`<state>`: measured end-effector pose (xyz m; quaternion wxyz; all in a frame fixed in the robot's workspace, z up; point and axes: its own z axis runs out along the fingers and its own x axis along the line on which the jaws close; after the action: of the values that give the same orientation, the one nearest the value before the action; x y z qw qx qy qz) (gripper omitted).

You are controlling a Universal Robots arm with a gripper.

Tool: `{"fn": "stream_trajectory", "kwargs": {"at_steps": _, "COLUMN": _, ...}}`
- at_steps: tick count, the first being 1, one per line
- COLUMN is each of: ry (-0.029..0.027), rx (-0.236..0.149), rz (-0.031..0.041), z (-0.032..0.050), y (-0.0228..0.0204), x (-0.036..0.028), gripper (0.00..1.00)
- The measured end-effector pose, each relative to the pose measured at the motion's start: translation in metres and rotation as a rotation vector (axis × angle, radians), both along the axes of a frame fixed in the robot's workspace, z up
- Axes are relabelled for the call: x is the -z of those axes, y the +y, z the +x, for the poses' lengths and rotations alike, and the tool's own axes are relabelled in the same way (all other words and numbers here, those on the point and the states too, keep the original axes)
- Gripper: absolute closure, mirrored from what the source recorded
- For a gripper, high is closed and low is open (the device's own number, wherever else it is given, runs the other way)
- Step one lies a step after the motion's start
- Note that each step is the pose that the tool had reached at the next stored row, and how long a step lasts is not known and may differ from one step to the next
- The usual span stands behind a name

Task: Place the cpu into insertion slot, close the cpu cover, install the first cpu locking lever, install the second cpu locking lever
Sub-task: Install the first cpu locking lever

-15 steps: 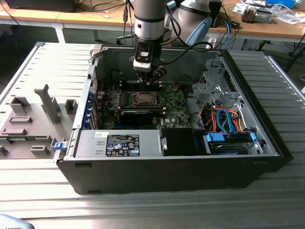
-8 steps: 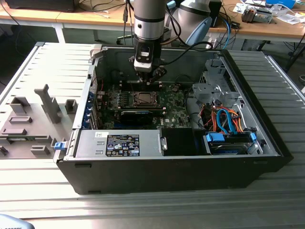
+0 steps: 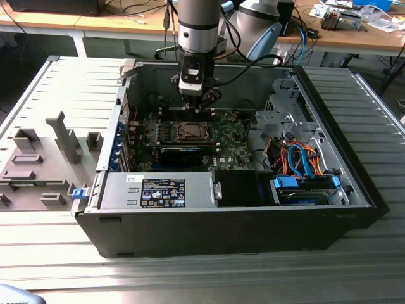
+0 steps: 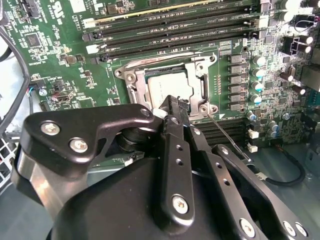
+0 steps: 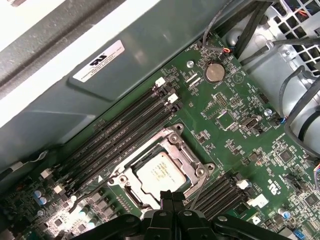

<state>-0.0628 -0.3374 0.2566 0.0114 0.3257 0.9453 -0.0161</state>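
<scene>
The pale silver cpu (image 5: 161, 171) lies in the insertion slot (image 3: 188, 131) on the green board. Around it the cpu cover (image 5: 176, 141) lies flat as a metal frame, and the cpu (image 4: 167, 84) shows through its window. A thin wire locking lever (image 4: 227, 137) slants out from one socket corner beside my fingers; the same lever (image 5: 196, 192) appears in the first wrist view. My gripper (image 3: 195, 104) hangs just above the socket's edge, fingers pressed together with nothing between them. In both wrist views the gripper (image 4: 172, 102) (image 5: 172, 196) points at the socket rim.
The board sits deep in an open computer case (image 3: 354, 209). Memory slots (image 5: 120, 137) run along both sides of the socket. A black card (image 3: 180, 154), a grey labelled box (image 3: 161, 190) and orange and blue cables (image 3: 300, 161) crowd the case. A grey fixture (image 3: 44, 161) stands on the exterior view's left.
</scene>
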Motion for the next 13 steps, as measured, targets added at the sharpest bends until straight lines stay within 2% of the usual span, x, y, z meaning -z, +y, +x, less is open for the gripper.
{"fn": "stream_trajectory", "kwargs": {"at_steps": 13, "ry": 0.0, "rx": -0.034, "rz": 0.0, "z": 0.0, "y": 0.0, "x": 0.0, "gripper": 0.89}}
